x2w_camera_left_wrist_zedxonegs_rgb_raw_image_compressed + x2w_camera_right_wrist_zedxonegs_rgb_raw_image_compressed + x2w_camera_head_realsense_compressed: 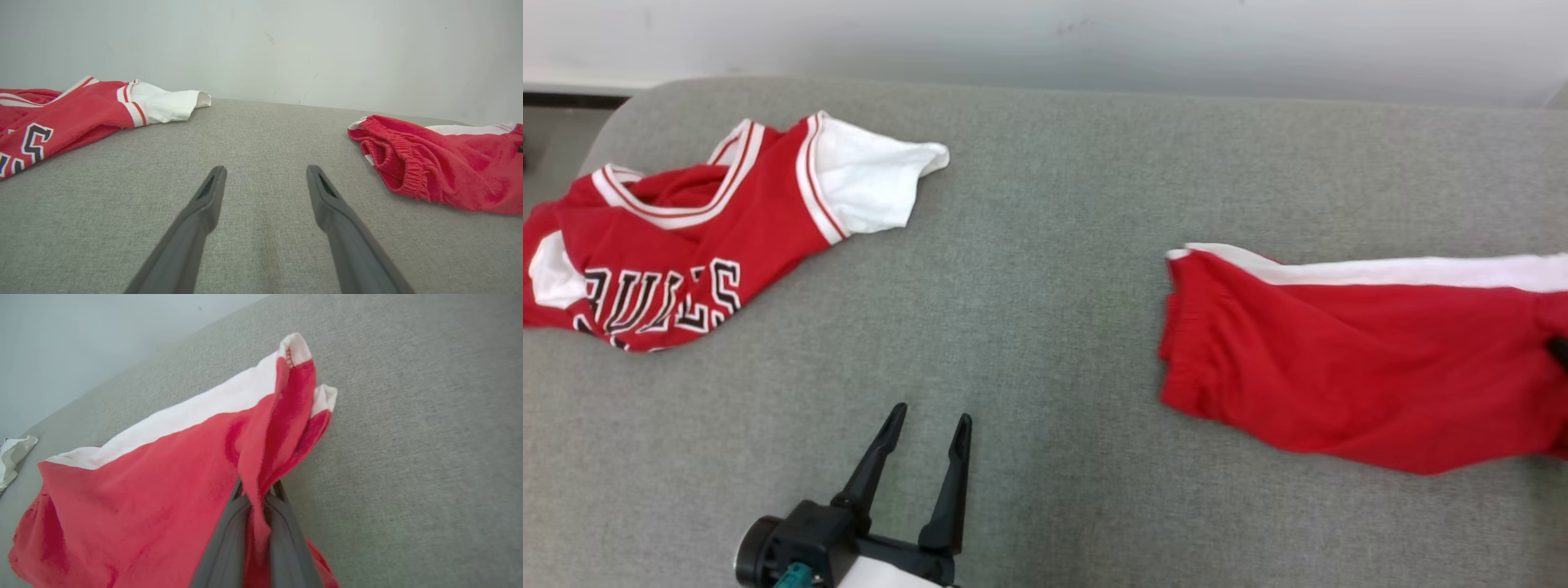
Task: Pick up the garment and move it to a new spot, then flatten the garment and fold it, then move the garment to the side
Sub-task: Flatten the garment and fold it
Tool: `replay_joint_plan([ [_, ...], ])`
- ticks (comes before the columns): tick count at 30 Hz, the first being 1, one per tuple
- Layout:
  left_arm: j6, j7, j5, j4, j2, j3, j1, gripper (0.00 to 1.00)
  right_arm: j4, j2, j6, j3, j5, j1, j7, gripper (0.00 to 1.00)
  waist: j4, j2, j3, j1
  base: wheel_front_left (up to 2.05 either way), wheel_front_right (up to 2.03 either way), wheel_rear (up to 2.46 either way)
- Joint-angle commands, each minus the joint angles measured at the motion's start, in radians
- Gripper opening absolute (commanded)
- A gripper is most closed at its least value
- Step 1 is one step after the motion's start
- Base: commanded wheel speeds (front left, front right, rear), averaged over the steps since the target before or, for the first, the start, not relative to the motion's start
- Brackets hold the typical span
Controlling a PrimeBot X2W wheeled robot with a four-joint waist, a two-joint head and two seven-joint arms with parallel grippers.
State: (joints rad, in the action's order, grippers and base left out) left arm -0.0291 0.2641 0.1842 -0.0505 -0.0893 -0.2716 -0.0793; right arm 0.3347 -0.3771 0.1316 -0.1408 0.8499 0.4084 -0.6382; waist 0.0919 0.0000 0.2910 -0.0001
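Observation:
The garment (1356, 359) is a pair of red shorts with a white side stripe, lying on the right of the grey fabric surface (1045, 245). In the right wrist view my right gripper (259, 490) is shut on a pinched fold of the garment (163, 486), near its hem end, and the cloth rises up between the two fingers. The elastic waistband end of the garment (441, 171) points toward the middle. My left gripper (931, 412) is open and holds nothing, low over bare surface near the front. It points between the two pieces of clothing (266, 167).
A red and white jersey (686, 237) with black lettering lies crumpled at the far left (73, 110). Its white sleeve tip shows at the left edge of the right wrist view (12, 457). A pale wall (1094, 41) runs behind the surface's back edge.

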Motion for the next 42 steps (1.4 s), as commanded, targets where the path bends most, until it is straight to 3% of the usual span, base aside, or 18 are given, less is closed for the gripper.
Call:
replay_joint_plan([
  [1, 0.005, 0.0, -0.017, 0.001, -0.002, 0.006, 0.012, 1.0, -0.001, -0.007, -0.002, -0.021, -0.008, -0.02, 0.017, 0.0, -0.015, 0.0, -0.017, 0.0001, 0.0, 0.0, 0.0],
  [6, 0.021, 0.0, -0.027, -0.006, 0.006, 0.023, 0.026, 1.0, -0.005, -0.015, -0.002, -0.108, -0.043, -0.045, 0.065, 0.0, -0.015, 0.0, -0.026, 0.0001, 0.0, 0.0, 0.0],
  [10, 0.031, 0.0, -0.031, -0.013, 0.016, 0.022, 0.029, 1.0, -0.045, -0.024, -0.002, -0.121, -0.09, -0.018, 0.062, 0.0, -0.008, 0.0, -0.027, 0.0001, 0.0, 0.0, 0.0],
  [16, 0.041, 0.0, -0.024, -0.03, 0.029, 0.015, 0.024, 1.0, -0.143, 0.005, -0.002, -0.023, -0.142, 0.031, -0.011, 0.0, 0.017, 0.0, -0.039, 0.0001, 0.0, 0.0, 0.0],
  [24, 0.032, 0.0, 0.002, -0.051, 0.036, -0.01, 0.015, 1.0, -0.182, 0.128, -0.002, 0.194, -0.186, 0.056, -0.129, 0.0, 0.049, 0.0, -0.05, 0.0001, 0.0, 0.0, 0.0],
  [35, 0.01, 0.0, 0.036, -0.061, 0.037, -0.029, 0.017, 1.0, -0.063, 0.207, -0.002, 0.237, -0.27, 0.083, -0.043, 0.0, 0.08, 0.0, -0.062, 0.0001, 0.0, 0.0, 0.0],
  [36, 0.009, 0.0, 0.037, -0.063, 0.037, -0.029, 0.02, 1.0, -0.052, 0.213, -0.002, 0.237, -0.277, 0.085, -0.035, 0.08, 0.08, 0.0, -0.064, 0.0001, 0.0, 0.0, 0.0],
  [37, 0.007, 0.0, 0.037, -0.065, 0.037, -0.03, 0.022, 1.0, -0.044, 0.219, -0.002, 0.238, -0.28, 0.086, -0.025, 0.44, 0.08, 0.0, -0.067, 0.0001, 0.0, 0.0, 0.0],
  [38, 0.006, 0.0, 0.038, -0.068, 0.037, -0.031, 0.025, 1.0, -0.037, 0.226, -0.002, 0.235, -0.282, 0.089, -0.011, 0.96, 0.079, 0.0, -0.07, 0.0001, 0.0, 0.0, 0.0],
  [42, 0.006, 0.0, 0.035, -0.077, 0.037, -0.032, 0.034, 1.0, -0.03, 0.262, -0.002, 0.26, -0.246, 0.091, 0.033, 1.0, 0.071, 0.0, -0.089, 0.0001, 0.0, 0.0, 0.0],
])
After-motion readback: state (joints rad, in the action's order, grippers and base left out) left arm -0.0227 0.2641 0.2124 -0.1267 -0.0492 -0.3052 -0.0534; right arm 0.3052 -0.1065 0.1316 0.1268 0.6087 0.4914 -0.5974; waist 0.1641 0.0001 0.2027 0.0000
